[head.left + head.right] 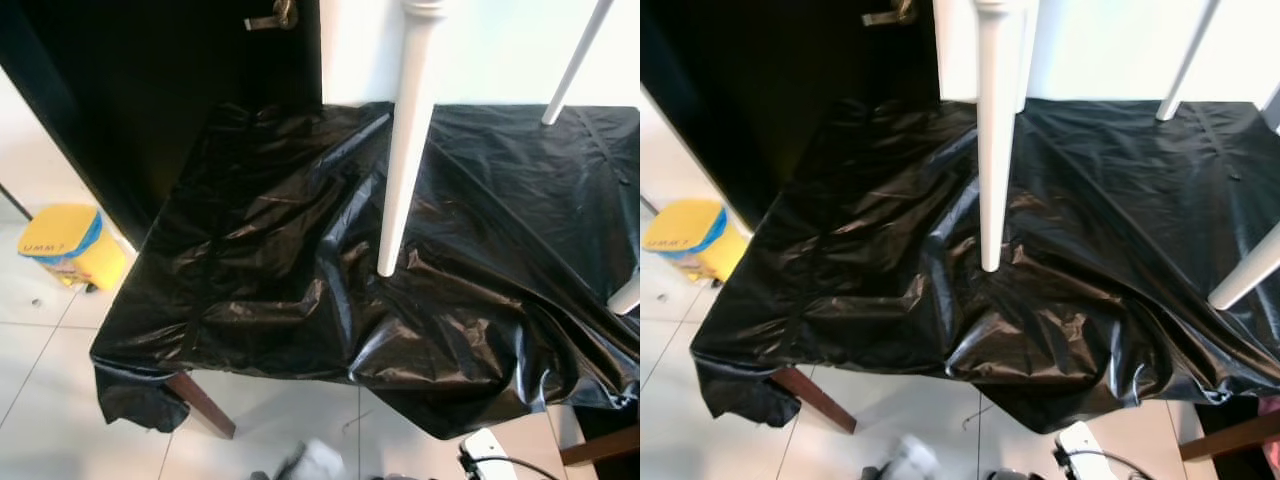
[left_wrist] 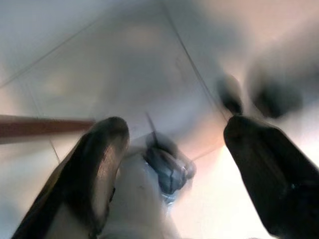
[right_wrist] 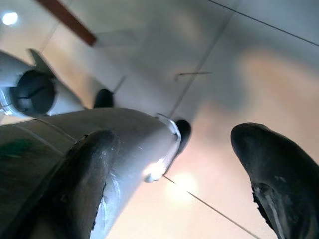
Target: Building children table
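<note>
A pale tiled floor lies under a table draped in crumpled black plastic sheet, with one brown table leg showing under the near corner. On the sheet stands the white children's table, upright on its legs: a white leg rises steeply from the sheet's middle, a thinner one slants at the far right, and another end shows at the right edge. A yellow bin with a blue band sits on the floor at the left, beside a dark cabinet.

Both arms hang low over the floor. The left wrist view, blurred, shows the left gripper with fingers apart, holding nothing, a brown bar behind them. The right wrist view shows the right gripper also spread wide and empty, above the tiles and beside a silver limb of the robot.
</note>
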### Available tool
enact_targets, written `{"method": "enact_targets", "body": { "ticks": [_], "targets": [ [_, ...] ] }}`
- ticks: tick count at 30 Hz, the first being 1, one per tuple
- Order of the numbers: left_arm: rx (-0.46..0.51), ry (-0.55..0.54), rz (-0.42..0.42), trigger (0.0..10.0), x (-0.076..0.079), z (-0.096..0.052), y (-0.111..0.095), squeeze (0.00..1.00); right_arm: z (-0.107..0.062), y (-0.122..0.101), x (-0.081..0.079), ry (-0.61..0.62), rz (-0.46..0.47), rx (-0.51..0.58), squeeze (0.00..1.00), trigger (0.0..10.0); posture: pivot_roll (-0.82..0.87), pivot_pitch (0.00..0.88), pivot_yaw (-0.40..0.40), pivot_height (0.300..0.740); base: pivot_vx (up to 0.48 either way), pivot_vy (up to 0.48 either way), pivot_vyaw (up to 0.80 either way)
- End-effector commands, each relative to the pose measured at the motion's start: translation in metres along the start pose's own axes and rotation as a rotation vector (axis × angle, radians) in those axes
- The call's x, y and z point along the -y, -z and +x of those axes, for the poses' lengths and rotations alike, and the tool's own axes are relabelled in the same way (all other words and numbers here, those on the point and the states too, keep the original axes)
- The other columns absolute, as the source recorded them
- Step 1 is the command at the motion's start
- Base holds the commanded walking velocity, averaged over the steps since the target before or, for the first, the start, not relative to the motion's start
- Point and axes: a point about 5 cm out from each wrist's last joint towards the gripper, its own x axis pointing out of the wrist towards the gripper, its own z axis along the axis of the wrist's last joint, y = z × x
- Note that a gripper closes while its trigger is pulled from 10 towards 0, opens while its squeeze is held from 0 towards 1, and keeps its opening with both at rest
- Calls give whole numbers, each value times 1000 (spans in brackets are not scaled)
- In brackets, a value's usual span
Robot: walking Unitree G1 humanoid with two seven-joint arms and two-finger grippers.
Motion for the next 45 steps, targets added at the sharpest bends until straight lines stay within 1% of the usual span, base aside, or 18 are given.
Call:
{"method": "enact_targets", "body": {
  "ticks": [1,7,9,12,24,26,27,30,31,32,36,38,39,40,42,43,44,45],
  "targets": [
    [79,53,-216,10000,56,-13,-34,0,0,12,-8,50,57,-42,0,10000,-33,139,45,740,0,0,0],
    [77,-131,-287,10000,67,19,-39,0,8,1,3,318,232,13,0,10000,-45,141,43,740,0,0,0],
    [10,-242,-280,10000,-112,15,14,0,16,-8,2,333,241,15,0,10000,-51,133,40,740,0,0,0],
    [-95,-288,-283,10000,-198,-16,55,0,22,-17,-1,327,220,31,0,10000,-47,131,40,740,0,0,0],
    [-287,-352,-347,10000,-175,-6,84,0,29,-16,-5,403,263,-41,0,10000,-36,132,16,740,0,0,0],
    [-260,-369,-377,10000,-182,-6,79,1000,30,-16,-6,409,273,-54,0,10000,-31,132,10,740,0,0,0],
    [-247,-367,-372,10000,-185,-5,76,1000,30,-14,-8,407,285,-68,1000,10000,-28,132,11,740,0,0,0],
    [-251,-353,-362,10000,-183,-1,73,1000,32,-13,-12,413,299,-87,1000,10000,-25,136,16,740,0,0,0],
    [-251,-331,-348,1098,-178,3,71,875,34,-13,-16,407,314,-91,988,706,-29,138,23,740,0,0,0],
    [-235,-304,-349,0,-173,6,68,0,35,-13,-18,403,330,-89,0,0,-33,141,27,740,0,0,0],
    [-260,-260,-317,0,-160,14,65,0,38,-13,-25,390,331,-101,0,0,-46,142,35,740,0,0,0],
    [-255,-248,-326,10000,-155,17,63,0,40,-12,-29,386,349,-110,0,0,-44,130,34,740,0,0,0],
    [-253,-246,-331,9647,-154,18,62,0,40,-12,-30,386,349,-112,0,0,-44,122,35,740,0,0,0],
    [-243,-233,-331,0,-151,19,61,0,41,-13,-31,383,337,-116,0,0,-43,113,34,740,0,0,0],
    [-266,-231,-308,0,-150,19,62,0,41,-13,-33,376,327,-123,0,10000,-37,97,30,740,0,0,0],
    [-270,-231,-304,0,-150,19,63,0,41,-13,-33,374,328,-121,0,10000,-37,97,30,740,0,0,0],
    [-267,-222,-301,902,-149,20,62,0,42,-13,-34,363,311,-128,0,0,-36,87,25,740,0,0,0],
    [-264,-212,-308,10000,-148,20,62,0,43,-13,-35,361,300,-144,0,10000,-36,80,20,740,0,0,0]
  ]
}}
